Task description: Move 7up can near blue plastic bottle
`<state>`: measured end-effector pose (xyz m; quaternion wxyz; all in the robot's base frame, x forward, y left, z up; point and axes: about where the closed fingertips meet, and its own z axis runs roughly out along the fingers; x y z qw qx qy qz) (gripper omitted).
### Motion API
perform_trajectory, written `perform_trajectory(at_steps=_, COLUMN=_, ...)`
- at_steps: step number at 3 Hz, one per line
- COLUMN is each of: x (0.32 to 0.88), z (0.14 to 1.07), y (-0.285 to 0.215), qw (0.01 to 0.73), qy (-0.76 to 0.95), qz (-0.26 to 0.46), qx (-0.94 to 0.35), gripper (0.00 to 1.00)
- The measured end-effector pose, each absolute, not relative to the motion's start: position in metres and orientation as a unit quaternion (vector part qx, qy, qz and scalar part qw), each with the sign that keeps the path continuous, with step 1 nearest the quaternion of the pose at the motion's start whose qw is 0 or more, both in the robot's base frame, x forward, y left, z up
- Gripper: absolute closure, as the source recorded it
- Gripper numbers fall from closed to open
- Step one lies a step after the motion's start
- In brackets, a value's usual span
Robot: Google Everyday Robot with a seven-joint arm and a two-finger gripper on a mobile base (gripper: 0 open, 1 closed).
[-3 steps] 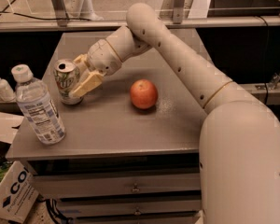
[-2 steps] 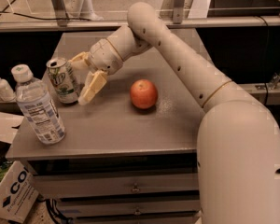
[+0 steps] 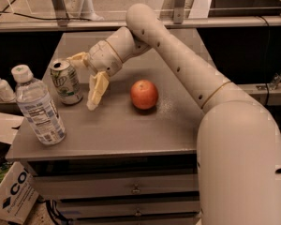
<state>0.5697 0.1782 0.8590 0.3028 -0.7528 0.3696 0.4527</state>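
7up can (image 3: 65, 81) stood upright on the grey table (image 3: 122, 135), toward its left side, pull-tab up. The blue plastic bottle (image 3: 37, 108) stood upright in front of it and slightly left, near the table's front-left corner, 2 items close but not touching as far as I could see. The gripper (image 3: 79, 82) sat just right of the can with its 2 fingers spread wide, 1 reaching behind the can's top and 1 angled down at the tabletop; nothing pinched. I could not tell if the rear finger touched the can. Further right, 1 red-orange fruit (image 3: 144, 94) sat well apart from the can, and a white pump bottle (image 3: 1, 85) stood off the table's left edge. My read: the placement looked basically done, can near bottle and free-standing. What was left, I judged, was backing the arm away without clipping the can.
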Motion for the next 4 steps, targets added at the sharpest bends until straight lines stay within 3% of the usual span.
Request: perform_trajectory(at_steps=4, x=0.535, z=0.861, y=0.146, qw=0.292, qy=0.389, qz=0.482, qx=-0.729, gripper=0.0)
